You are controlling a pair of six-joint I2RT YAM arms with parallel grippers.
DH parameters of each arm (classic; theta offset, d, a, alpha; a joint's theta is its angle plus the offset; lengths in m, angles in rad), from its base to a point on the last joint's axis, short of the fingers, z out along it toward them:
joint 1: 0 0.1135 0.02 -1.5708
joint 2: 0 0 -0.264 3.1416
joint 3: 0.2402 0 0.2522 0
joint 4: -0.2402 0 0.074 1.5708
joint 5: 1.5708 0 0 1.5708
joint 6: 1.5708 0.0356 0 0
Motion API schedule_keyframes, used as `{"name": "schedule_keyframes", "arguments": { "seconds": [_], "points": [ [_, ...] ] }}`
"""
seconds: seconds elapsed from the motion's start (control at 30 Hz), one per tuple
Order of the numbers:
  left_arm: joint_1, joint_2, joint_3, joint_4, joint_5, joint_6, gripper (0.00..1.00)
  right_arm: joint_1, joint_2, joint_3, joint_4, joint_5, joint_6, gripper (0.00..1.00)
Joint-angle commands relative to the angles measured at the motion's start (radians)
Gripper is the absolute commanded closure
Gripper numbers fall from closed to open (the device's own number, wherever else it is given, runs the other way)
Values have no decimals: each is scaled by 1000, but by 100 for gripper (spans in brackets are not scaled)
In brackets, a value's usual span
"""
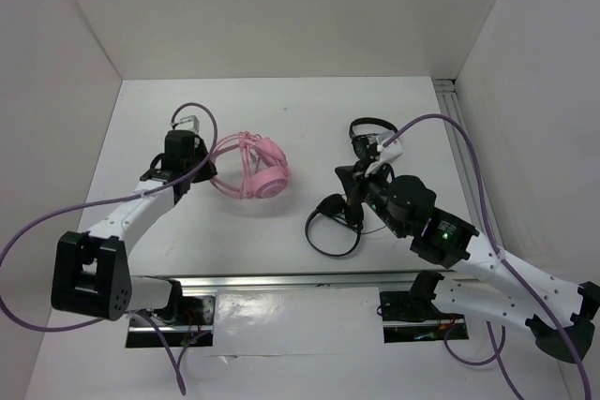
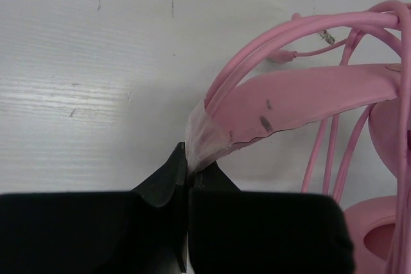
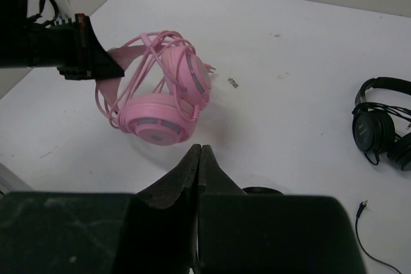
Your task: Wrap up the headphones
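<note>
Steadying the headphones (image 3: 157, 117) is done by the left pincer (image 2: 186, 162), clamped on the headband (image 2: 308, 94); the right pincer (image 3: 199, 155), shut and empty, must be opened for the cable (image 2: 313, 152).

Your top camera looks down from above and behind the arm bases, over the whole table (image 1: 309, 110). Your left wrist camera peers past the left gripper (image 2: 187, 170), very close on the headphones (image 2: 302, 97). Your right wrist camera, past the right gripper (image 3: 200, 158), sees them from farther off. All three views share the headphones.
</note>
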Motion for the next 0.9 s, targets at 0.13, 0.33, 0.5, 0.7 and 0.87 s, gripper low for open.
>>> {"name": "schedule_keyframes", "arguments": {
  "seconds": [0.13,0.33,0.5,0.7,0.87],
  "points": [
    [-58,141,32,248,-68,-40,100,17,-1,-8,13,-21,2,100],
    [-103,301,141,182,-150,-29,100,18,-1,-8,-7,-41,2,100],
    [-103,381,141,207,-132,-40,100,18,8,-8,-16,-41,12,100],
    [-103,461,213,107,-103,-73,96,27,31,1,-27,-41,2,89],
    [-112,433,213,79,-94,-113,61,27,40,19,-27,-71,12,20]
  ]
}}
